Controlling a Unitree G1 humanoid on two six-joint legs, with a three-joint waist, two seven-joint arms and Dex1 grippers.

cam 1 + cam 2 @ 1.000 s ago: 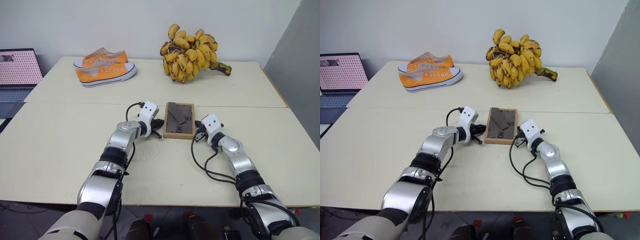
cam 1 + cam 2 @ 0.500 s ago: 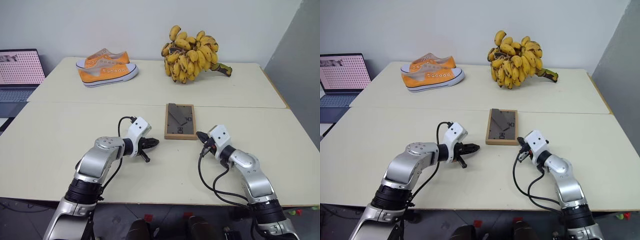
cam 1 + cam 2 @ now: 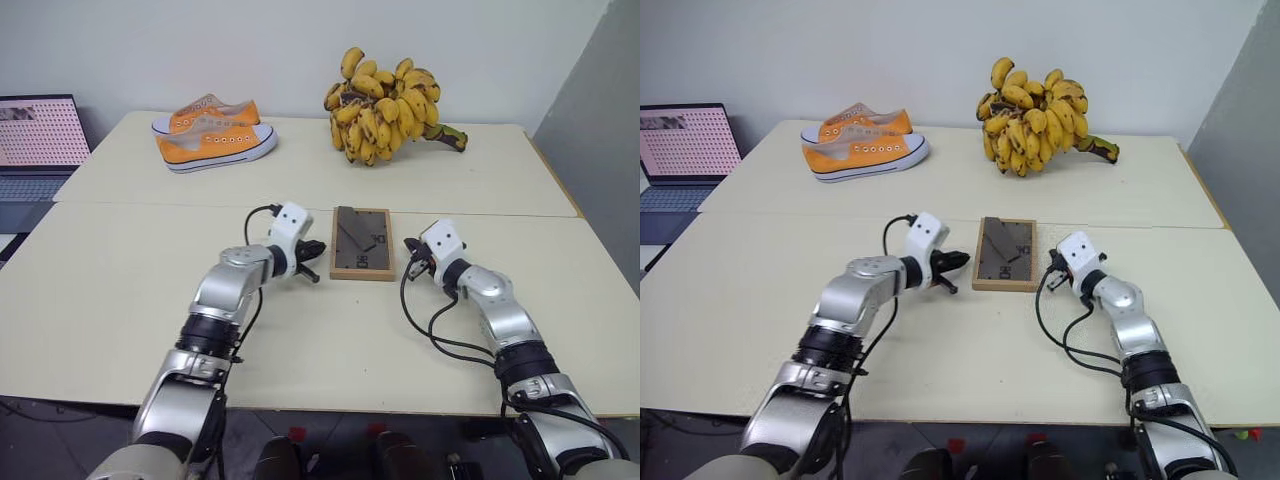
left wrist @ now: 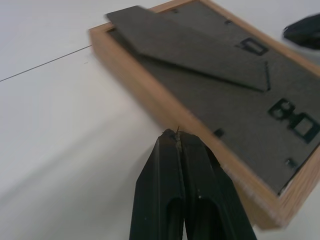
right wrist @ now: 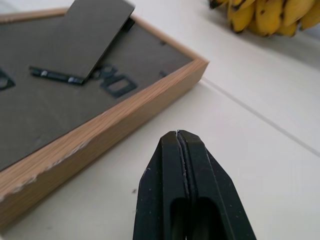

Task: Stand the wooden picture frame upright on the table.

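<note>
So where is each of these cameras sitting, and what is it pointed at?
Head cameras (two eyes, same scene): look forward and down on the table; both arms show, flanking the wooden picture frame lying back-up.
Left wrist: looks along the shut left gripper at the frame's edge.
Right wrist: looks along the shut right gripper at the opposite edge, bananas beyond.
All views share the frame.

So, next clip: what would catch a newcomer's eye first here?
The wooden picture frame lies flat, dark back up, on the near slab of the table, flanked by the shut left claw and shut right claw, neither holding it. At the far edge sit a big banana bunch and orange sneakers.
</note>
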